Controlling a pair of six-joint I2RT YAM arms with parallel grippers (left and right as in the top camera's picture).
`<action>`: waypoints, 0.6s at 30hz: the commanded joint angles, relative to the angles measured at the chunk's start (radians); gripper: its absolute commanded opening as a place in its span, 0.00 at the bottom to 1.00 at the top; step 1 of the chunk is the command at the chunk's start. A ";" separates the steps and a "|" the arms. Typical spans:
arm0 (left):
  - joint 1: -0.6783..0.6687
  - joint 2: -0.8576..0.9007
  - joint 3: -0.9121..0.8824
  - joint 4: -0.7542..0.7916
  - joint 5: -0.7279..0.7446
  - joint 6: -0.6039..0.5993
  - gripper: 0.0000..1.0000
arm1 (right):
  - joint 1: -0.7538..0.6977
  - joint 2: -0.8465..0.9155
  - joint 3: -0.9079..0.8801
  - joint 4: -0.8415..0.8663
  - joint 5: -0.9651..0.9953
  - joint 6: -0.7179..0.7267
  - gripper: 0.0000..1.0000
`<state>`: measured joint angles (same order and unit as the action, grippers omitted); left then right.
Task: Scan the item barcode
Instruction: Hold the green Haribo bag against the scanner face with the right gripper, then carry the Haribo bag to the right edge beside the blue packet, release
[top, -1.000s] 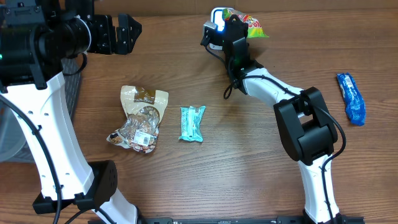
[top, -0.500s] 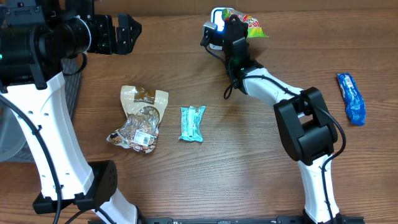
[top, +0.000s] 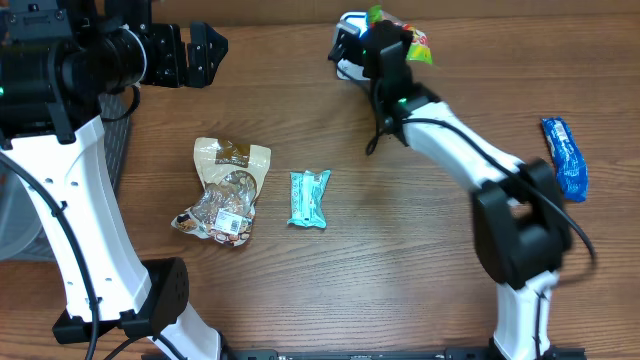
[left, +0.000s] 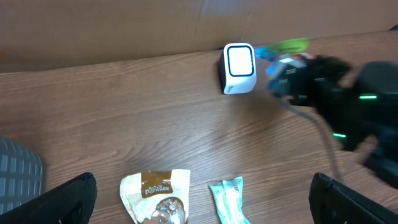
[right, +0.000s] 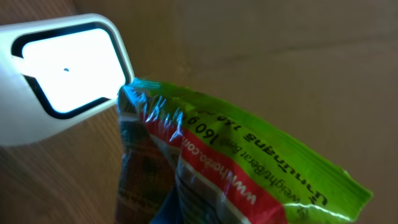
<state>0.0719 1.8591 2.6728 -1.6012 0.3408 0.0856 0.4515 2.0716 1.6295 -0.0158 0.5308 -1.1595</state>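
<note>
My right gripper (top: 388, 42) is shut on a green and red snack packet (top: 414, 40) at the table's far edge, right beside the white barcode scanner (top: 348, 28). In the right wrist view the packet (right: 249, 168) fills the lower frame and hides the fingers; its corner reaches the scanner's lit window (right: 68, 68). In the left wrist view the scanner (left: 239, 60) stands upright, with the packet (left: 283, 48) and the blurred right arm to its right. My left gripper (top: 190, 55) hangs open and empty high at the far left, its fingertips (left: 65, 202) wide apart.
A beige cookie bag (top: 228, 190) and a teal bar (top: 309, 198) lie mid-table on the left. A blue packet (top: 565, 158) lies at the right edge. A grey basket (left: 18, 174) sits off the left side. A brown wall backs the table.
The right arm has swung its elbow out to the right and nudged the packet slightly right and up beside the scanner. The left arm has not moved.
</note>
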 joint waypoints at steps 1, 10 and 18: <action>-0.003 0.006 0.006 0.001 0.015 0.019 1.00 | 0.016 -0.203 0.019 -0.130 0.027 0.329 0.04; -0.003 0.006 0.006 0.001 0.015 0.019 1.00 | -0.047 -0.414 0.019 -0.858 -0.065 1.209 0.04; -0.003 0.006 0.006 0.001 0.015 0.019 1.00 | -0.464 -0.383 0.019 -1.050 -0.618 1.209 0.04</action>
<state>0.0719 1.8591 2.6728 -1.6016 0.3412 0.0856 0.1360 1.6810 1.6409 -1.0599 0.1917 -0.0235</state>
